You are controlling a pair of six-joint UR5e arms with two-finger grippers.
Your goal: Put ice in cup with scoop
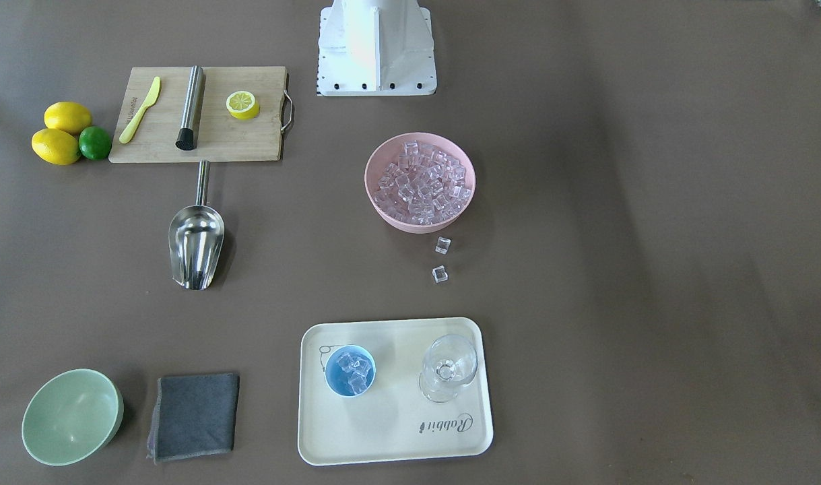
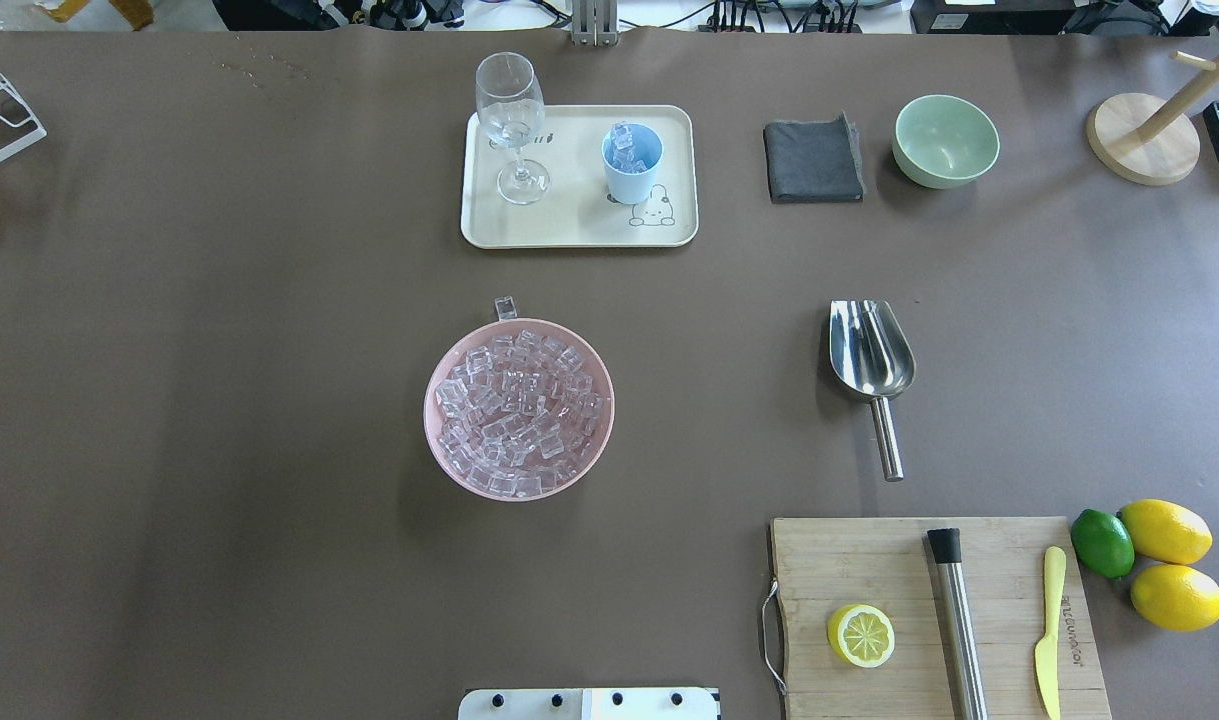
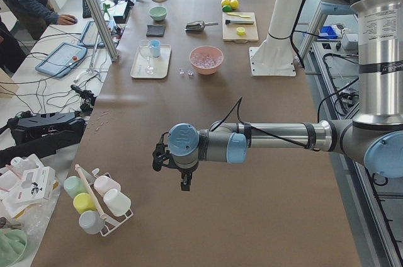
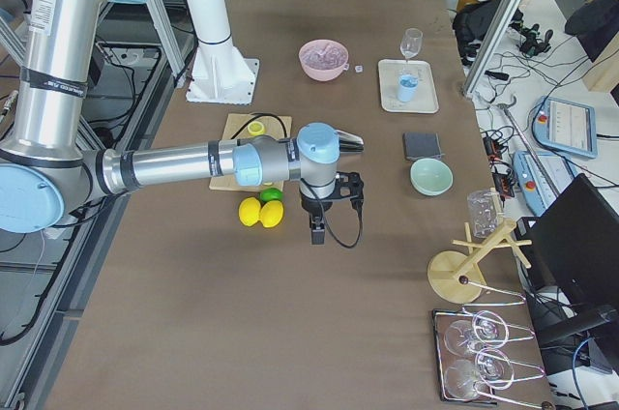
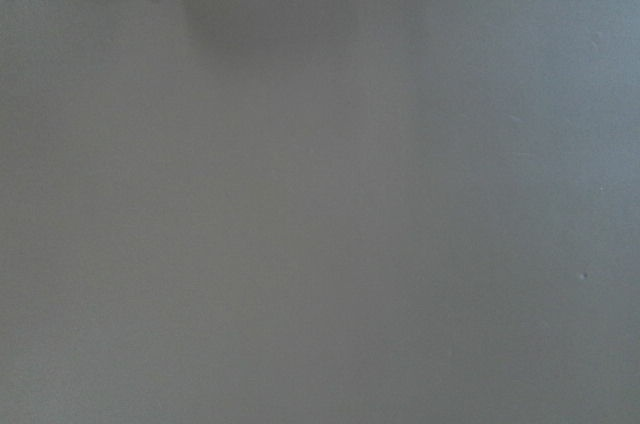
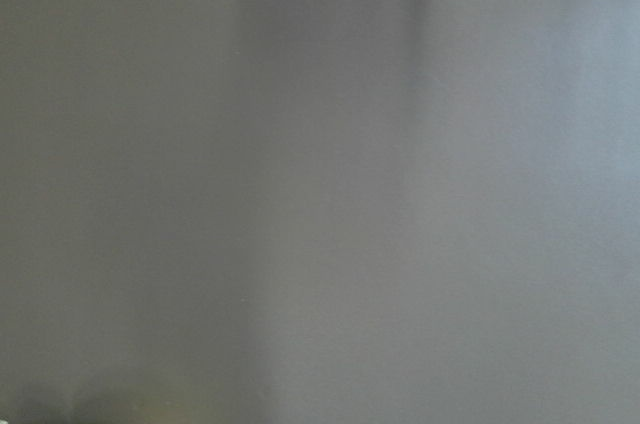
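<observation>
The ice [image 1: 420, 182] fills a pink bowl [image 2: 439, 440] at the table's middle; two loose cubes [image 1: 442, 245] lie just beyond it. The light-blue cup [image 1: 350, 370] stands upright on a cream tray [image 1: 397, 431] and holds a few cubes. The steel scoop [image 1: 196, 239] lies flat on the table, handle toward the cutting board, with nothing gripping it. My left gripper [image 3: 184, 182] hangs over the table's far left end, and my right gripper [image 4: 317, 231] over its right end beside the lemons. Both show only in side views, so I cannot tell whether they are open or shut.
A clear stemmed glass [image 1: 448, 367] shares the tray. A cutting board [image 2: 999, 560] carries a lemon half, a steel cylinder and a yellow knife. Lemons and a lime [image 2: 1102, 542], a grey cloth [image 2: 814, 160], a green bowl [image 2: 945, 140] and a wooden stand [image 2: 1141, 140] are on my right.
</observation>
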